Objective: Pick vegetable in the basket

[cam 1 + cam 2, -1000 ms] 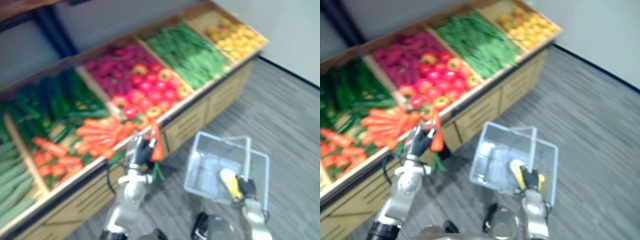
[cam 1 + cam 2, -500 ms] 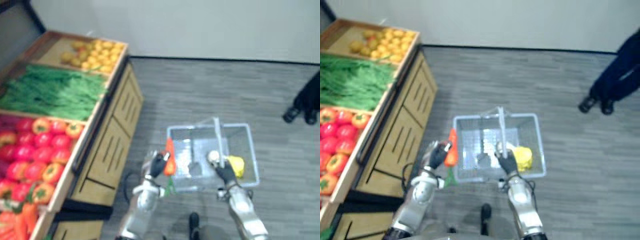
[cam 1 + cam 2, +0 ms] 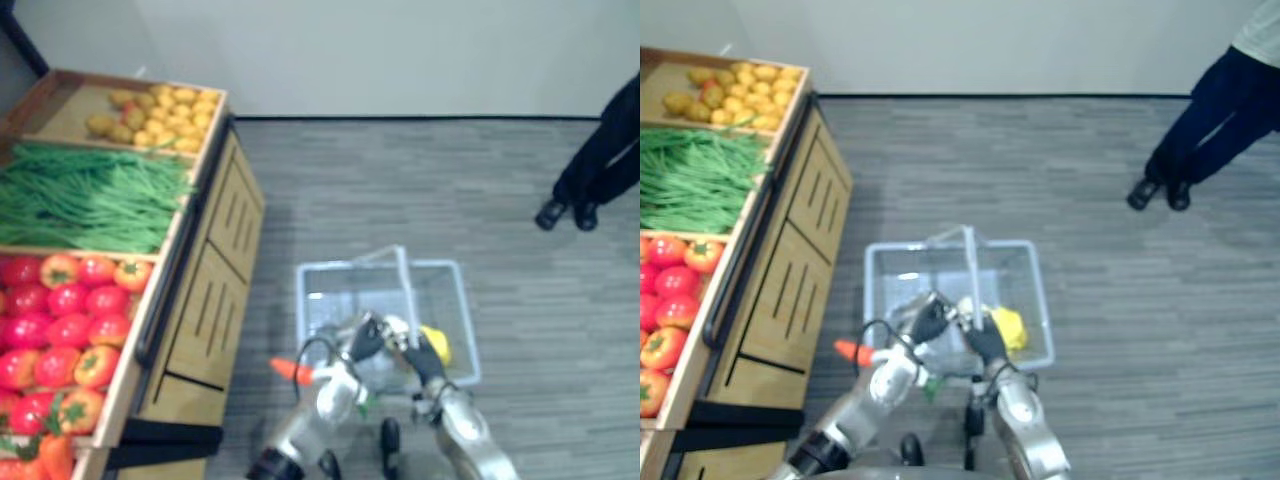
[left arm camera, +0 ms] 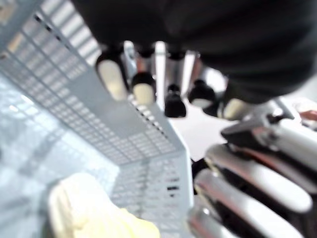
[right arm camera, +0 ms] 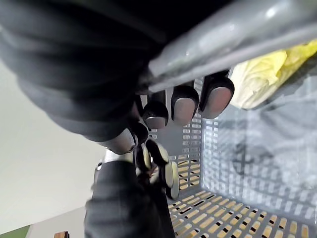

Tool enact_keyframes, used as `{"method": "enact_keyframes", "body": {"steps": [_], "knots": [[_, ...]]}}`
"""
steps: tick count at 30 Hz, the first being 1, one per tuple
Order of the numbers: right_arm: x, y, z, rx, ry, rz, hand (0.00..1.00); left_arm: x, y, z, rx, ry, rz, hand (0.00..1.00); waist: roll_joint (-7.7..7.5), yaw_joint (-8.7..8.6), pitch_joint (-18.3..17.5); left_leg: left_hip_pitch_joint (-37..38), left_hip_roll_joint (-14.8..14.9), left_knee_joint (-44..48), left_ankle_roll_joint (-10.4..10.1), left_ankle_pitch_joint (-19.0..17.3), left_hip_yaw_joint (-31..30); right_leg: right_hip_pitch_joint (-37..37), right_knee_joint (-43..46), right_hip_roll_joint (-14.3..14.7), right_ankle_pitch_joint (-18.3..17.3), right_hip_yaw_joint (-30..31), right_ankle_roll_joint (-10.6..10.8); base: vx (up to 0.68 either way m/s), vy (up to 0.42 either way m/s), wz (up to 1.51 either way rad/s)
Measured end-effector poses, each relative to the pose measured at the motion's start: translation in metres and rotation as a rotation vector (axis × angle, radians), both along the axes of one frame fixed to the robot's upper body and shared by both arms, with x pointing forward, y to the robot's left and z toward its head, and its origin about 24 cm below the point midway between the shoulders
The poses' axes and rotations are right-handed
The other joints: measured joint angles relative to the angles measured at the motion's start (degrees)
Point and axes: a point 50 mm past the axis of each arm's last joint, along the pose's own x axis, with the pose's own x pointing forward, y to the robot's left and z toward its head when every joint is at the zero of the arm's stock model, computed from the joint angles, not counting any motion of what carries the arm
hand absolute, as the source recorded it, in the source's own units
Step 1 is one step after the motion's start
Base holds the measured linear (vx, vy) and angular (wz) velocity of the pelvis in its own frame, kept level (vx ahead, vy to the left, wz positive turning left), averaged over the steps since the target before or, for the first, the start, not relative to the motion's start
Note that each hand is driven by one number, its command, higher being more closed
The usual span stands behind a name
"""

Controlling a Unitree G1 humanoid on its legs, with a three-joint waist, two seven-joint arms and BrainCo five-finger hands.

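Carrot: in the left eye view its orange end shows just outside the near left corner of the basket, beside the left forearm; cannot tell whether it lies on the floor. Left hand is over the middle of the basket. Right hand is just beside it, at the handle. A yellow item lies inside the basket, right side. A wooden produce stand is to the left, and a person's legs are at far right. Right eye view: same layout, carrot outside the basket wall. Left wrist view: the left hand's fingers are curled nearly closed above the basket wall, nothing between them. Right wrist view: the right hand's fingers are wrapped round the handle bar.
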Motion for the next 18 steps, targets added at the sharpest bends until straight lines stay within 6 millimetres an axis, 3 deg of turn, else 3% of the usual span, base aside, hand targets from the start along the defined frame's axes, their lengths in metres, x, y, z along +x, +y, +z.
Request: {"method": "enact_keyframes", "body": {"steps": [7,10,12,14,15,18], "knots": [[-0.005,-0.003,-0.005,0.017,0.032,0.027,1.00,0.012,-0.012,0.003,0.052,-0.026,-0.054,0.00,-0.02,-0.28,0.0,0.9,-0.3,-0.2,0.1,0.3,-0.7,1.2,-0.8,-0.1,1.2,-0.6,0.4,0.03,0.028,0.03],[-0.006,-0.012,-0.015,0.010,0.072,-0.012,1.00,0.017,-0.005,0.001,0.057,-0.016,-0.017,0.00,-0.02,-0.45,0.0,3.3,-0.6,-1.9,0.3,0.6,-1.0,3.0,-0.9,-0.2,1.2,-1.3,0.5,0.00,0.045,0.06],[-0.006,-0.026,-0.020,0.006,0.096,-0.086,1.00,0.024,0.013,0.004,0.041,-0.023,0.061,0.00,-0.02,-0.38,0.0,3.3,-0.9,-2.1,0.6,0.8,-1.1,3.0,-1.2,-0.6,1.2,-1.5,0.5,-0.05,0.054,0.06],[-0.008,-0.047,-0.031,-0.012,0.143,-0.205,1.00,0.024,0.050,0.011,-0.025,-0.045,0.216,0.00,-0.01,-0.68,-0.1,3.3,-1.1,-2.1,0.6,0.9,-1.1,3.1,-1.2,-0.8,1.1,-1.6,0.6,-0.04,0.041,0.04],[-0.012,-0.068,-0.039,-0.029,0.181,-0.321,1.00,0.018,0.081,0.018,-0.101,-0.071,0.345,0.00,0.00,-1.22,-0.1,3.3,-1.1,-2.3,0.6,1.1,-1.5,3.2,-1.2,-0.9,1.1,-2.0,0.6,-0.02,0.027,0.13],[-0.022,-0.097,-0.050,-0.060,0.245,-0.493,1.00,0.007,0.125,0.026,-0.204,-0.089,0.515,0.00,0.19,-1.48,-0.2,3.4,-1.3,-3.2,0.6,1.9,-2.6,3.3,-1.2,-1.0,1.1,-3.3,0.6,-0.01,0.018,0.22]]}}
